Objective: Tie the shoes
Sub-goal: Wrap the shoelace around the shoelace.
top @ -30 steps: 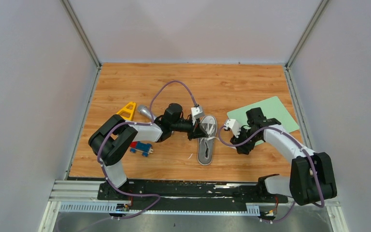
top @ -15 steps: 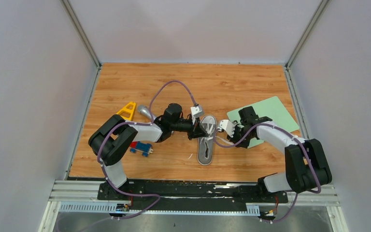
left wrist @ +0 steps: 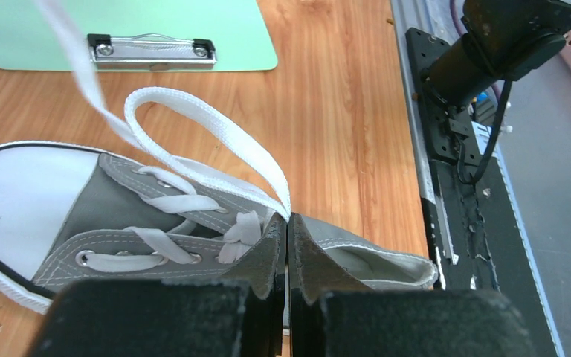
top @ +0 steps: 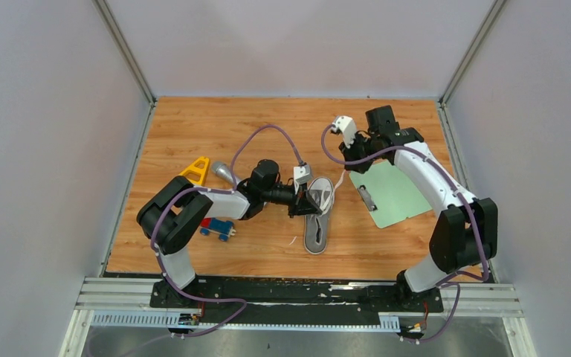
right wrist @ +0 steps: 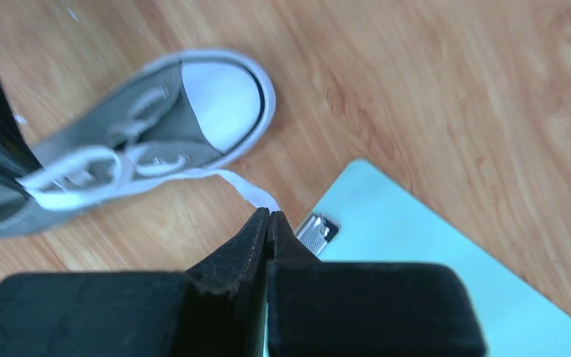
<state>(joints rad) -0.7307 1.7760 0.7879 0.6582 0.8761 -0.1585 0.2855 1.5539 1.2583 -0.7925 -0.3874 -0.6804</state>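
Left side of the wood-grain counter (top: pixel 186 126): a yellow triangular plastic piece (top: pixel 195 169), a shiny silver metal object (top: pixel 223 172) beside it (can't tell what it is), and a blue-and-red toy car (top: pixel 216 227) nearer in. All three are apart from the shoe and I'd say they're not part of this job. The left arm reaches right, low over the counter. Its fingers (left wrist: pixel 266 256) are pressed together on the base of a flat white lace loop (left wrist: pixel 145 95), right at the tongue of the small grey canvas sneaker with white rubber toe cap (left wrist: pixel 104 190). My read is that this is the anchor: it pins the loop and stops the shoe sliding while the other strand gets pulled. The sneaker sits sole-down mid-counter, toe to the far side, heel toward the near rail, just left of the mint-green clipboard with metal clip (top: pixel 398 195). The free lace strand (right wrist: pixel 249 190) leaves the eyelets and runs up a short way to the right, into the right arm's fingers (right wrist: pixel 247 242), which are closed tight on its end. That arm is still moving, raised just beyond the shoe's toe, so the strand hangs off the counter, likely to take out slack before a wrap or cinch. There's a first simple knot at the tongue and the lacing is loose. Risk: the flat lace slipping out of either pinch under tension.
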